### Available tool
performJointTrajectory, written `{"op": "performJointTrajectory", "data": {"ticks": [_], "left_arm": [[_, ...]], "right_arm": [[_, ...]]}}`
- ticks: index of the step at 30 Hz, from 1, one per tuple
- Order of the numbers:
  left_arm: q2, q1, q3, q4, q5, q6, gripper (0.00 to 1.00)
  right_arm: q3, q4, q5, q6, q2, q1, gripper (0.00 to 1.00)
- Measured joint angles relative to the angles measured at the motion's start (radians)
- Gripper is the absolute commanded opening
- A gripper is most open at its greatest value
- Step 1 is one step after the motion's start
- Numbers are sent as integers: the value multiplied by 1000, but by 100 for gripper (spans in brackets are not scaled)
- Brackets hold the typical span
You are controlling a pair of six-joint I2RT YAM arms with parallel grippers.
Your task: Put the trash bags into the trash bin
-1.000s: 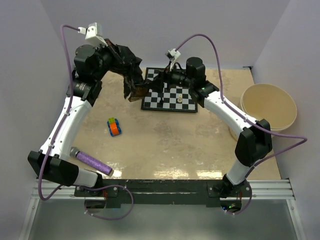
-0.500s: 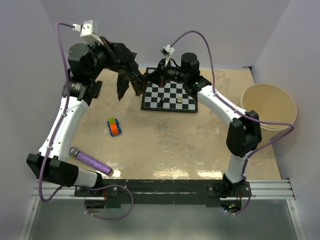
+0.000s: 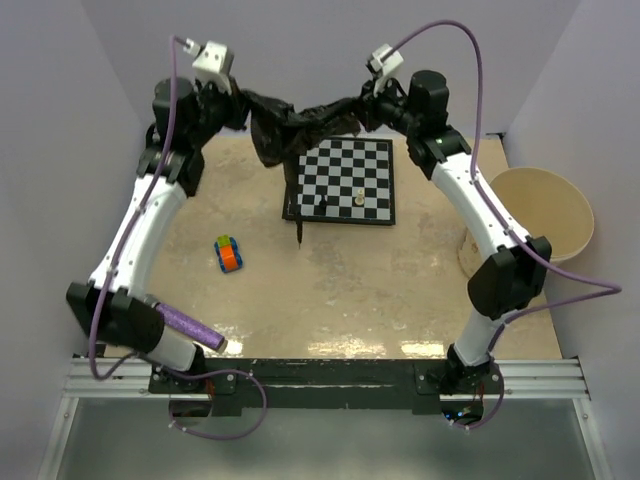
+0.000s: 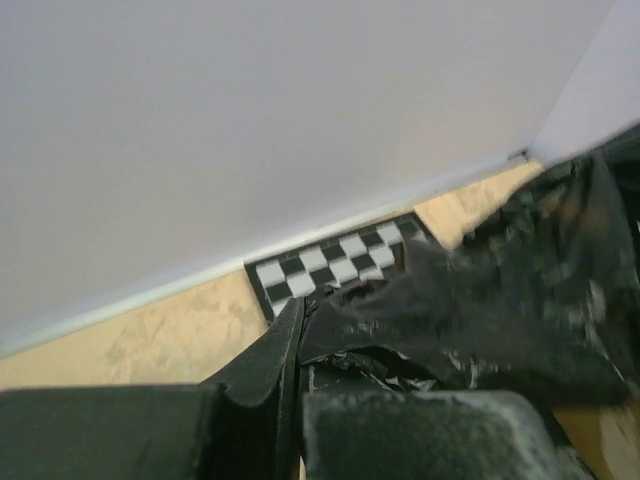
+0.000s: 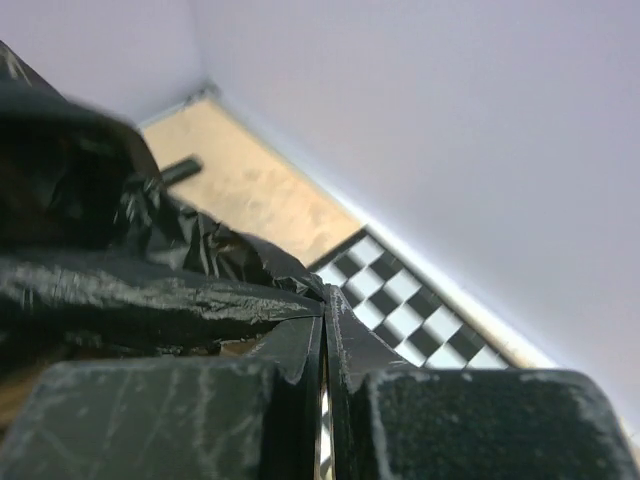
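**HELD ALOFT BETWEEN TWO ARMS, WELL APART FROM THE BIN**

Overhead view: caught the trash bag (image 3: 300,125) strung as a crumpled black swag at 12 o'clock. Pinched at one end by the left gripper (image 3: 240,105) at 11 o'clock, at the other by the right gripper (image 3: 362,108) at 1 o'clock. Hung above the far edge of the chessboard (image 3: 345,180). Placed the trash bin (image 3: 545,210) at 3 o'clock, upright at the right edge of the table (image 3: 330,290), well apart from the bag. Took in a small multicoloured toy (image 3: 230,253) at 9 o'clock and a purple roll (image 3: 185,325) at 8 o'clock, just beside the left arm.

Left wrist view: found the left gripper (image 4: 298,325) clamped tight on glossy black film of the trash bag (image 4: 500,290), billowing off toward 3 o'clock. Set the chessboard (image 4: 330,260) at 12 o'clock, against the pale wall (image 4: 250,120).

Right wrist view: showed the right gripper (image 5: 325,320) squeezed together on a fold of the trash bag (image 5: 150,290), bunched toward 9 o'clock. Picked out chessboard (image 5: 410,300) squares at 3 o'clock.
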Motion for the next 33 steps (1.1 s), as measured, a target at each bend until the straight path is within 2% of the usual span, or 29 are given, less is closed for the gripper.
{"op": "performJointTrajectory", "data": {"ticks": [3, 6, 8, 10, 14, 18, 21, 24, 27, 29, 31, 33], "left_arm": [[219, 5, 300, -49, -4, -21, 0], [453, 17, 624, -79, 7, -32, 0], [534, 22, 737, -61, 23, -28, 0], [564, 24, 786, 2, 39, -10, 0], [540, 12, 786, 243, 44, 81, 0], [493, -35, 829, 453, 37, 183, 0], [370, -118, 739, 615, 52, 297, 0], [126, -222, 426, 756, 106, 408, 0], [-111, -271, 56, 784, 191, 506, 0], [-246, -275, -195, 715, 240, 594, 0], [-296, -276, -360, 473, 296, 736, 0], [-269, -277, -447, 203, 325, 841, 0]], "right_arm": [[179, -3, 77, -11, 101, 16, 0], [443, -11, 159, -37, 254, 19, 0], [634, -3, 209, -61, 359, 17, 0], [732, 41, 253, -77, 410, 15, 0], [718, 281, 342, -125, 375, 15, 0], [710, 491, 351, -219, 278, 46, 0], [551, 629, 333, -305, 108, 107, 0], [160, 769, 299, -417, -165, 182, 0], [-327, 841, 289, -523, -431, 216, 0], [-592, 799, 312, -567, -542, 213, 0], [-785, 657, 321, -583, -601, 207, 0], [-926, 393, 302, -592, -610, 205, 0]]}}
